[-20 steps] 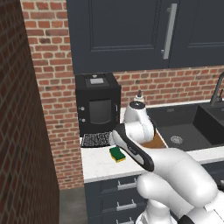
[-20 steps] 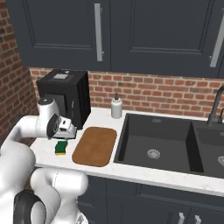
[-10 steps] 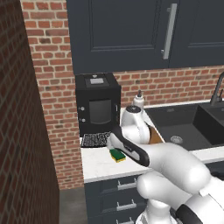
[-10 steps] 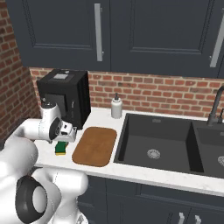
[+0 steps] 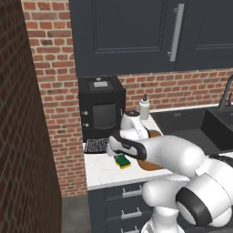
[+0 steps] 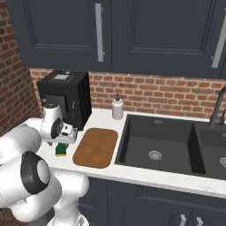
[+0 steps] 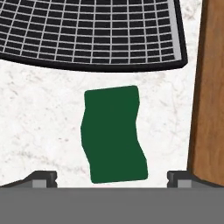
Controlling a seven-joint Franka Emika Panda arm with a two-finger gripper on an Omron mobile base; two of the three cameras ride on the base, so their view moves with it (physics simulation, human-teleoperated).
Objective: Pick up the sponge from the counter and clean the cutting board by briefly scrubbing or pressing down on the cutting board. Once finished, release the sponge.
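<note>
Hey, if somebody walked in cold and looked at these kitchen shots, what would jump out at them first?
Probably the big white arm bent low over the counter, its tool open and poised right above the green-topped sponge. Next, the brown cutting board lying just beside the sponge, between it and the dark sink. Behind them a black ribbed mat lies in front of a black box-shaped appliance against the brick wall.

A rendered home kitchen. A white stone counter (image 6: 145,176) carries a dark double sink (image 6: 154,141) with a tap (image 6: 217,106), a black coffee machine (image 6: 66,95) and a wooden cutting board (image 6: 95,148). Behind runs a red brick wall (image 6: 167,95) beneath dark cabinets (image 6: 132,35)
</note>
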